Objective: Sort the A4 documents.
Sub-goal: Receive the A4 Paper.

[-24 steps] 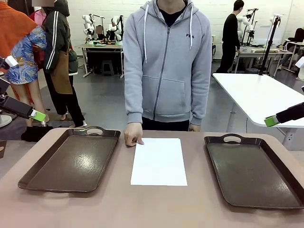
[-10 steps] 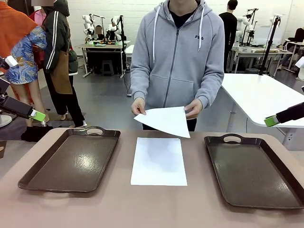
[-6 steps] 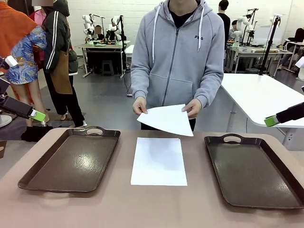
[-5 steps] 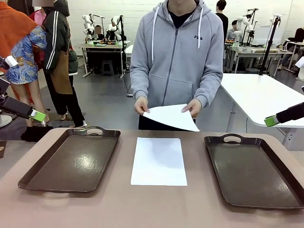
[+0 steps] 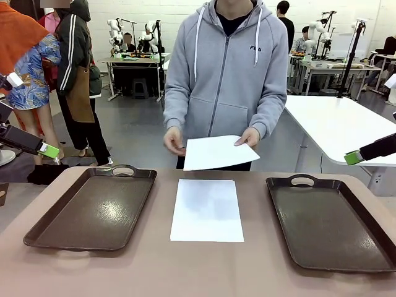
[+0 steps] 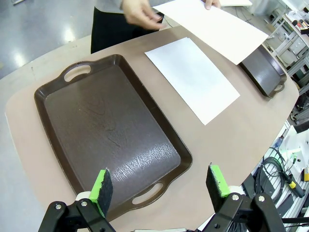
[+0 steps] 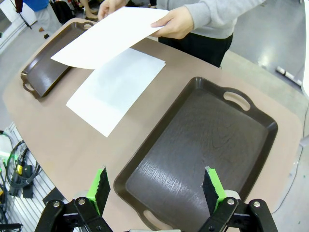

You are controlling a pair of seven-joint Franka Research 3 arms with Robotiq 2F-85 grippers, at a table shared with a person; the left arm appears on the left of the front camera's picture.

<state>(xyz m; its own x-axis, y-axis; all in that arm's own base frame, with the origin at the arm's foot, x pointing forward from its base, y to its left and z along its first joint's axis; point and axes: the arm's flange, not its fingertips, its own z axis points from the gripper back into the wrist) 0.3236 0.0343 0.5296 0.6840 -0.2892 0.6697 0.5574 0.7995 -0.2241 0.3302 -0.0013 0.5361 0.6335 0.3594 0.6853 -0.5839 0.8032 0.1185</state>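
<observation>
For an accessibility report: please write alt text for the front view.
A person at the far side of the table holds a white sheet in the air; a second sheet lies flat between the left tray and the right tray. The left gripper and the right gripper hang at the edges.

Two A4 documents [image 5: 207,210] [image 5: 218,153], two brown trays [image 5: 93,207] [image 5: 328,219], two pincers [image 6: 159,181] [image 7: 157,186], one person [image 5: 219,80] at one table [image 5: 185,269].

- A white-painted wall [image 5: 99,12] is seen at the back.
- A glossy grey floor [image 5: 133,133] is shown, with light reflected in it.
- A white table [image 5: 334,120] is placed at the right.
- A cluttered workbench [image 5: 133,60] is set near the wall, with a stool [image 5: 141,86] beneath it.
</observation>
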